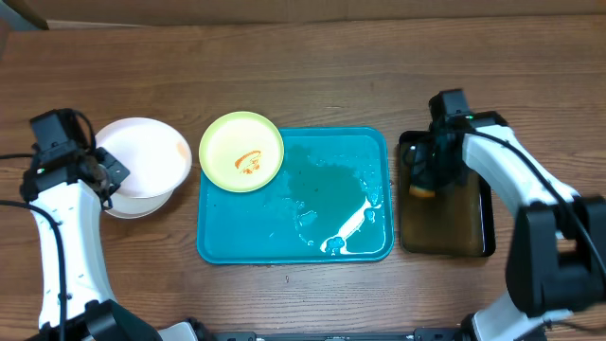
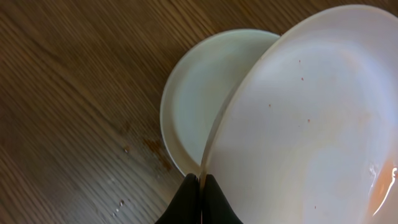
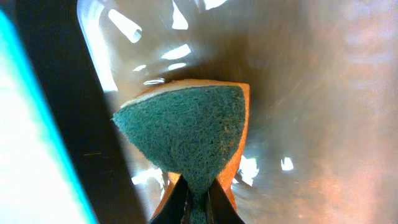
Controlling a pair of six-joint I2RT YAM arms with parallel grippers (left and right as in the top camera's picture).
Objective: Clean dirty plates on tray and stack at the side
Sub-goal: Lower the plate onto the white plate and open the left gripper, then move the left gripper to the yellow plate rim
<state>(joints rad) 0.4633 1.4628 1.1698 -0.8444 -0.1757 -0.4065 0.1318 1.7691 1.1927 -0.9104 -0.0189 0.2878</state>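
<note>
The left gripper [image 2: 200, 186] pinches a white plate [image 2: 305, 124] by its rim, and a second plate [image 2: 193, 93] lies below its fingers [image 2: 217, 202]. The right gripper [image 3: 198, 193] squeezes a green sponge [image 3: 186, 130].

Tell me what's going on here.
The left gripper pinches the rim of a white plate, tilted above a second white plate on the table left of the teal tray. The right gripper clamps a sponge over the black tray. A yellow-green plate with an orange smear, not yet wiped, sits at the teal tray's upper left corner.
</note>
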